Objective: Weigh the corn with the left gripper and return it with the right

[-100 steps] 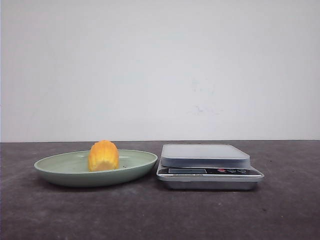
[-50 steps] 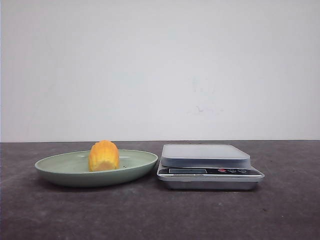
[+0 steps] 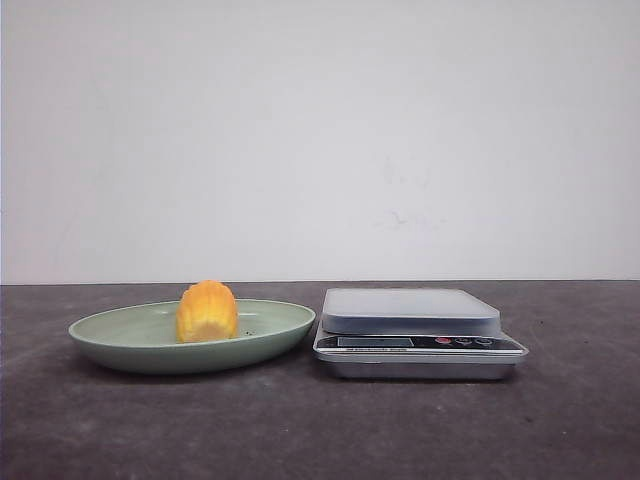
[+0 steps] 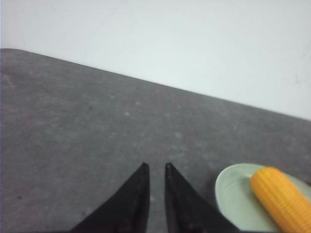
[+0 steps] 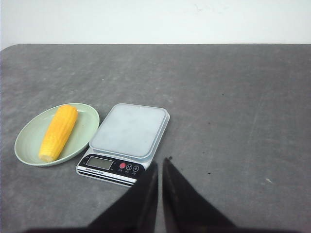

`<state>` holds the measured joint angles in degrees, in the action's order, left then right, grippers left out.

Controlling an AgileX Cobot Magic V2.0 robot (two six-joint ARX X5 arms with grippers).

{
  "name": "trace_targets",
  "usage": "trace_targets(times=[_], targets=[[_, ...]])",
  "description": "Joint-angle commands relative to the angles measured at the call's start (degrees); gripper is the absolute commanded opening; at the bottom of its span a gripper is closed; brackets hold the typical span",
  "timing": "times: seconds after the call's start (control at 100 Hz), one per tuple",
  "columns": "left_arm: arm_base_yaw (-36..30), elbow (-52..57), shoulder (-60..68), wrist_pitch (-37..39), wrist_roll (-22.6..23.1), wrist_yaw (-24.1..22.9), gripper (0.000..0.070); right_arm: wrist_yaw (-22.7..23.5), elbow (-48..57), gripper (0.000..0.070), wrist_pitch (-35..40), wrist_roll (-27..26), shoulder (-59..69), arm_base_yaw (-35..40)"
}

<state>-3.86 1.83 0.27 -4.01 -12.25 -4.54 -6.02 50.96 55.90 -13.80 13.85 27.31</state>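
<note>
The corn [image 3: 207, 312] lies in a shallow green plate [image 3: 120, 335] on the dark grey desk [image 3: 300, 430], toward the left side as the front camera sees it. One end of the cob points toward that camera; in the right wrist view its full length shows, lying across the plate with the paler end nearest the desk's front edge. Just beside the plate, to its right, sits a kitchen scale [image 3: 420, 345] — the weighing platform bare, the display and buttons facing front. Plate and scale are very close; whether they touch cannot be told.

Neither arm shows in the front view. The left gripper [image 4: 155, 167] hangs over bare desk left of the plate, its fingers nearly together with only a thin gap, holding nothing. The right gripper [image 5: 160, 162] is held high, well back from the scale — fingers likewise narrow and empty.
</note>
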Motion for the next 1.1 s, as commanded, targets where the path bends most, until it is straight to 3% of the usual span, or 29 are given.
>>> trace_targets(times=[0.0, 0.34, 1.09], targets=[[0.1, -1.0, -0.1, 0.5, 3.3, 0.1, 0.0018, 0.0, 0.7, 0.0008, -0.6, -0.5, 0.0, 0.2], [0.7, -1.0, -0.1, -6.6, 5.7, 0.1, 0.0017, 0.0, 0.7, 0.0008, -0.6, -0.5, 0.0, 0.2], [1.0, -1.0, -0.1, -6.6, 5.3, 0.1, 0.0018, 0.0, 0.7, 0.0008, -0.6, -0.5, 0.0, 0.2]])
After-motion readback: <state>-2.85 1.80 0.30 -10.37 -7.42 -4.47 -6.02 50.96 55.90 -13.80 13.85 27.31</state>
